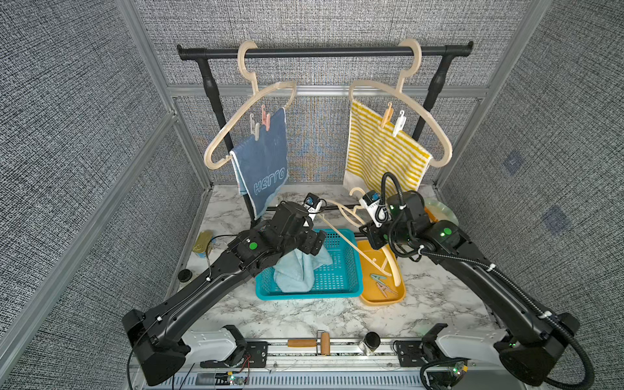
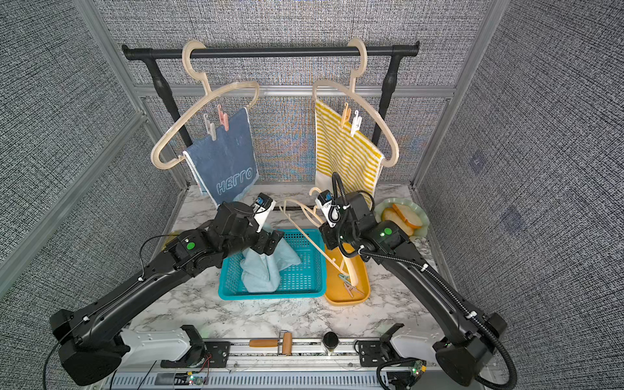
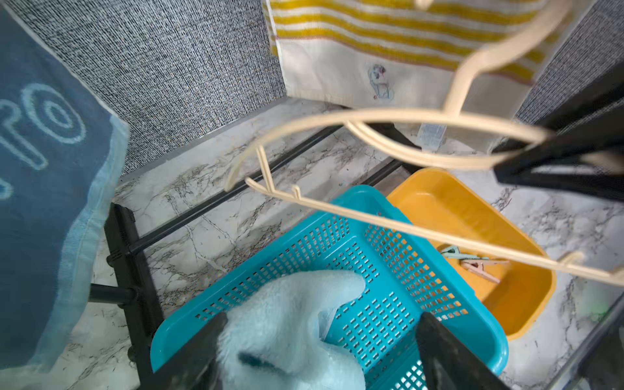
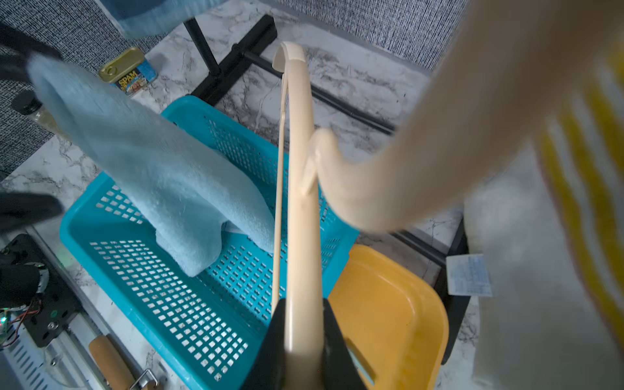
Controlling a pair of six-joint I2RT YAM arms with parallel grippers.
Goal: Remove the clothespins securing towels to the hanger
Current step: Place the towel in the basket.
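In both top views my left gripper hangs spread wide over the basket in the desk's middle. The aqua towel is heaped below it, so that cloth is off its hanger and binned. My right gripper is clenched on the bare hanger, tilted over the tray just beside the basket toward the right edge, where two loose pegs lie. Four clipped pegs are yet to come off, two on the blue towel and two on the striped towel, both hung from the rail along the back edge. My left wrist view shows the fingers apart with the towel's peak between them; whether it catches on one I cannot tell. My right wrist view shows the hanger's arm pinched between my jaws, held up, I judge, to keep it clear of the basket. The desk is marble-patterned and walled by grey woven panels; a tin sits near the left edge.
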